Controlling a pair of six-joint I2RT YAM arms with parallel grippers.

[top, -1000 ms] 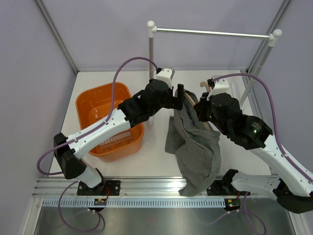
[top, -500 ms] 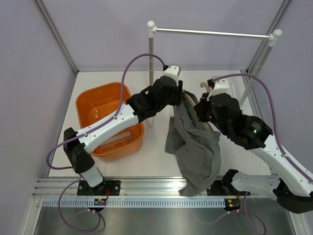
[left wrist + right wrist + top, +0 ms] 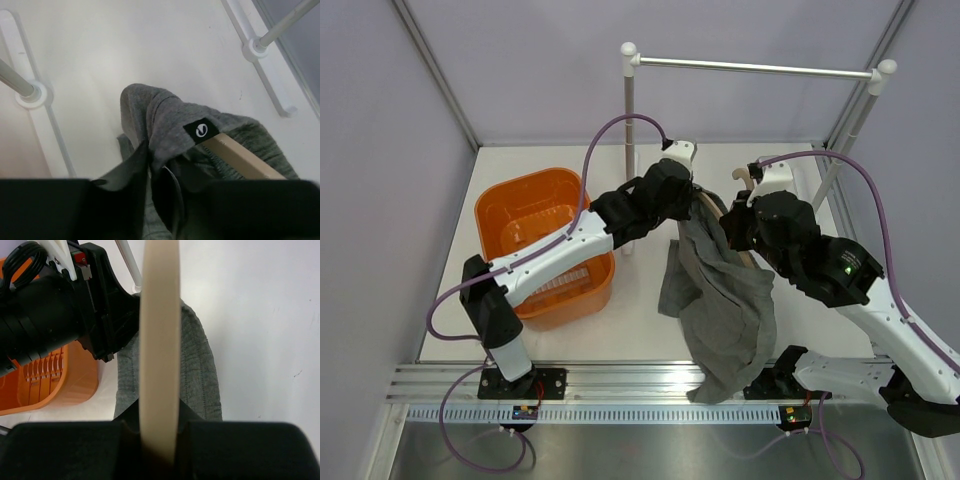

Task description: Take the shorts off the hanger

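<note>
Soft, light shorts (image 3: pixel 720 300) should slide off the stiff hanger (image 3: pixel 159 340) if gripped at their top edge, where the left hand (image 3: pixel 156 175) pinches them; the right hand (image 3: pixel 159 412) clamps the hanger.

TABLE | you had a white table (image 3: pixel 640 330) | left: orange basket (image 3: pixel 482 222) stood on it | far middle and far right: rail stand (image 3: pixel 629 130) stood on it by white feet (image 3: pixel 31 95) | near centre: shorts (image 3: pixel 725 310) hung low over it, contact unclear
</note>
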